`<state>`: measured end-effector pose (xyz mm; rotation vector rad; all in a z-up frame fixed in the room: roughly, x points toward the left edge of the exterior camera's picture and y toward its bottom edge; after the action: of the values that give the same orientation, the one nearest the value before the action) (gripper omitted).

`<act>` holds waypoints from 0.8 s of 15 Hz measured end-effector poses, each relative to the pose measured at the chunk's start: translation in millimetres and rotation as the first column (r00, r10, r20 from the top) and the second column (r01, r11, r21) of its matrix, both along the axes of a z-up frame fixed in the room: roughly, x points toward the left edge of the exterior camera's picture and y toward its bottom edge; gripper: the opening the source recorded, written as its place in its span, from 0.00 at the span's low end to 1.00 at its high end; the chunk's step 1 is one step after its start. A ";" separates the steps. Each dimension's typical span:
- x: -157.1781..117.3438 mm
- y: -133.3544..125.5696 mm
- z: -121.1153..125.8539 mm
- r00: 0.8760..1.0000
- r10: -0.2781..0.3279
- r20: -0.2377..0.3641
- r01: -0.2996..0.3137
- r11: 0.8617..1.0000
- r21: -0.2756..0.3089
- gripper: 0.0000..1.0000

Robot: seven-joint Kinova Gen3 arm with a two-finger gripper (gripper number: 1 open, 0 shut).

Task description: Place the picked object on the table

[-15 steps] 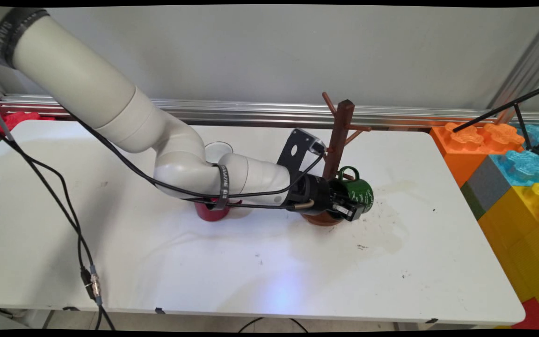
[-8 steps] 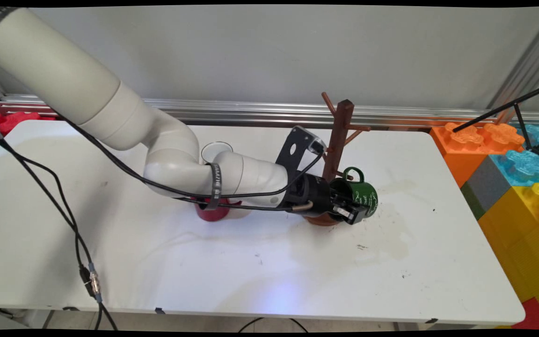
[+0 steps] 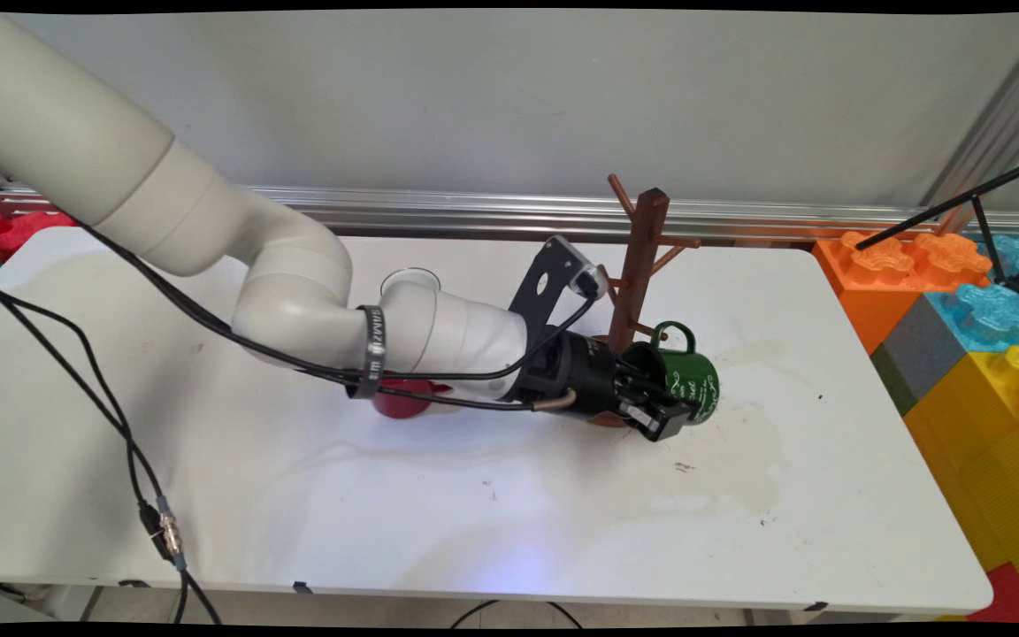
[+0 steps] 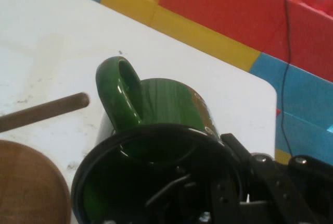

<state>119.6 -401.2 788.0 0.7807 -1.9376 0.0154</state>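
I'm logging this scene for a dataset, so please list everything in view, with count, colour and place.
green mug: 1, dark green with white lettering, on its side in the gripper, handle up, right of the rack's post.
mug rack: 1, brown wood, upright post with pegs, mid-table toward the back; its round base is mostly hidden.
red cup: 1, red, on the table under the arm, partly hidden.
white cup: 1, white, behind the arm.
building blocks: a stack, orange, blue, yellow, red, grey, at the table's right end.
table: 1, white, stained.
gripper: 1, black, one finger inside the mug's mouth, one outside, clamped on its wall.
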 end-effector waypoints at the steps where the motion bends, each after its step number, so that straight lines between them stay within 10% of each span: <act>1: 2.0 3.2 3.3 1.000 -0.018 0.002 0.018 1.000 -0.009 0.00; 12: 46.3 25.1 45.8 0.985 -0.148 0.086 0.157 0.982 -0.105 0.00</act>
<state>165.9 -376.1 833.8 0.5636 -2.0476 0.0608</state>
